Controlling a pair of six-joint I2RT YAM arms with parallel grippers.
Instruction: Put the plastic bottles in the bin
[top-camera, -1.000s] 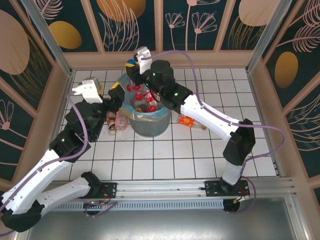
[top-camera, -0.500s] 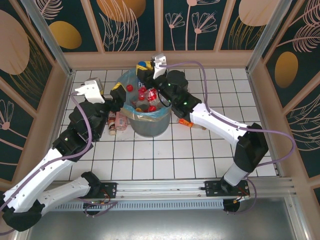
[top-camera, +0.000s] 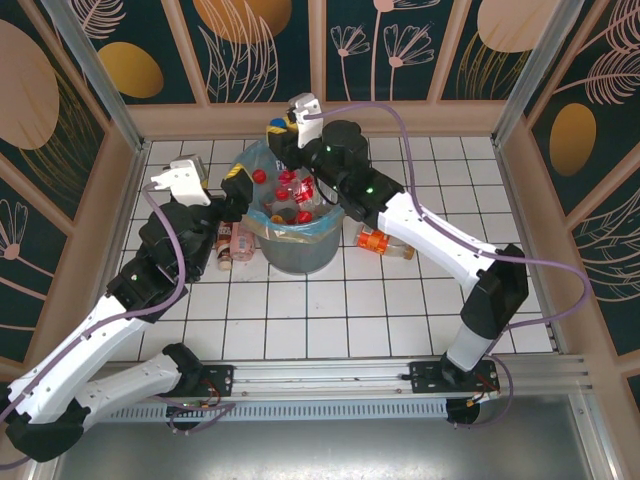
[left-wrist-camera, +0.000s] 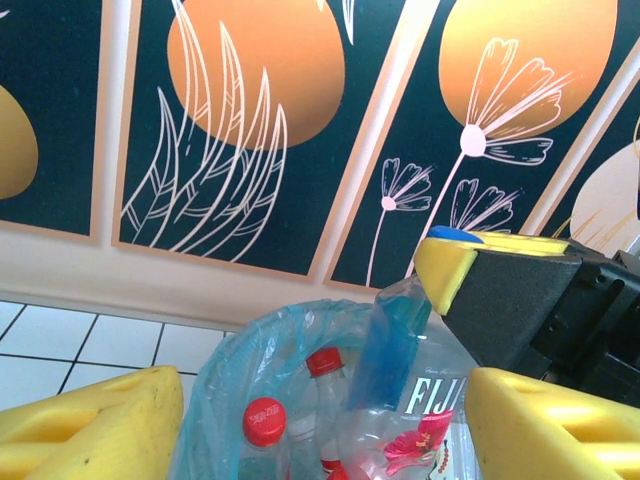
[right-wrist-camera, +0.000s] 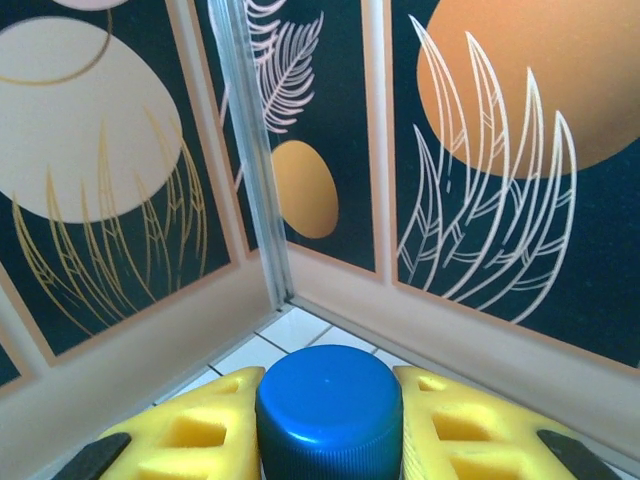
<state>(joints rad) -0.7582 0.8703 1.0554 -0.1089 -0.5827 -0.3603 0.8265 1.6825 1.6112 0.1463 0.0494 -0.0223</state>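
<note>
We find the bin (top-camera: 300, 255) mouth crowded, with capped bottles (top-camera: 285, 195) packed inside near the rim. The right gripper (top-camera: 281, 135), clamped on a blue-capped bottle (right-wrist-camera: 330, 410), hangs over the far rim, and its arm (top-camera: 400, 215) crosses the right side. The left gripper (top-camera: 233, 183), fingers spread, blocks the left rim. Two loose bottles (top-camera: 232, 243) lie just left of the bin and an orange-labelled bottle (top-camera: 382, 243) just right. The near tiled floor (top-camera: 330, 320) lies unobstructed.
</note>
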